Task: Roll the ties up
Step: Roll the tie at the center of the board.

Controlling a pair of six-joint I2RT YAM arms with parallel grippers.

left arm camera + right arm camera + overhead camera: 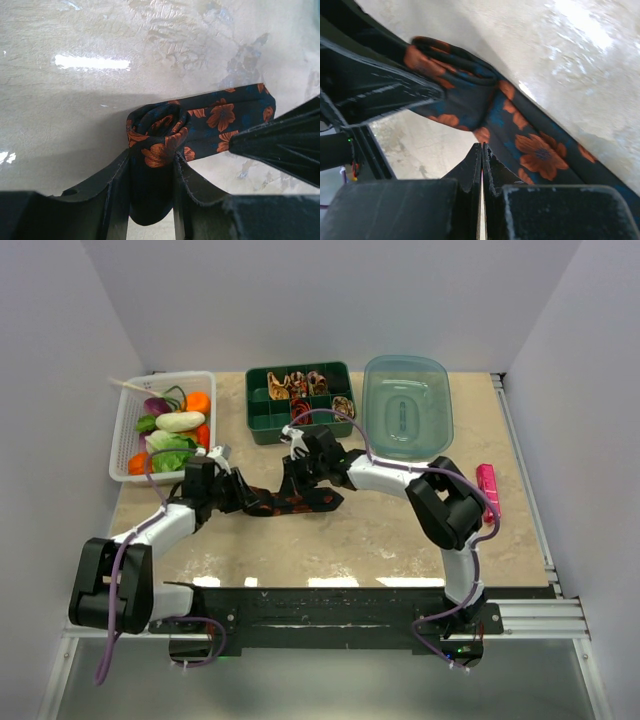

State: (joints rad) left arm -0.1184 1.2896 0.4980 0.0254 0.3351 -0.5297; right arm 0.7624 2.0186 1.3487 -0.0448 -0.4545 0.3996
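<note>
- Left wrist view: the rolled end of the dark tie (210, 117) with orange flowers is grasped between the fingers of the left hand (151, 161), and the rest is laid flat on the worktop (100, 100) towards 3 o'clock.
- Right wrist view: the right hand (481, 150) is clenched, with nothing seen between its fingers and its tips at the flat strip.
- Top view: coiled ties (300, 383) are seen in the green box (262, 420), at 12 o'clock from both hands.
</note>
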